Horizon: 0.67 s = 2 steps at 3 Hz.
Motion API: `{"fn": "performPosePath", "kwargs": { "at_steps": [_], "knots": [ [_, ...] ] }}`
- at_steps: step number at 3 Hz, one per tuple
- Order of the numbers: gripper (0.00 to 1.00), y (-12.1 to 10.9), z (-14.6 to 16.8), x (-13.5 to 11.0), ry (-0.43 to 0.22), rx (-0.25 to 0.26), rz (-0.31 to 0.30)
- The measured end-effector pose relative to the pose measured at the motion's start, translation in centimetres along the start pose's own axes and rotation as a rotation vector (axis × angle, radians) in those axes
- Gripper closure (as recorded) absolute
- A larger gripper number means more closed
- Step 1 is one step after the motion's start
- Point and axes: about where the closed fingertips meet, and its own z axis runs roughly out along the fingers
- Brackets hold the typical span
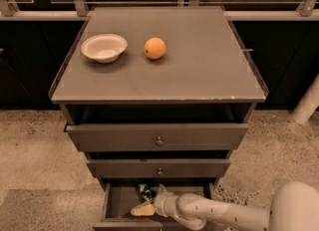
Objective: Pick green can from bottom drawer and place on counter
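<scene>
The green can [145, 191] lies in the open bottom drawer [115, 201], near its back, under the drawer above. My gripper [148, 202] reaches into the drawer from the right on a white arm [219, 213]. Its pale fingertips [141, 209] lie just in front of the can, close to it. The counter [199, 70] is the flat grey-brown top of the cabinet.
A white bowl [103, 47] sits on the counter's left, an orange near its middle. Two knobbed drawers [157, 136] stand slightly pulled out above the bottom one. A railing and dark glass run behind the cabinet. Speckled floor lies on both sides.
</scene>
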Motion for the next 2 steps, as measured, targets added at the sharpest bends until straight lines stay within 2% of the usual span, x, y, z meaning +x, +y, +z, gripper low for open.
{"fn": "performPosePath", "kwargs": {
  "at_steps": [2],
  "knots": [
    [0.00, -0.25, 0.06, 0.58, 0.008, 0.020, 0.010]
  ]
}}
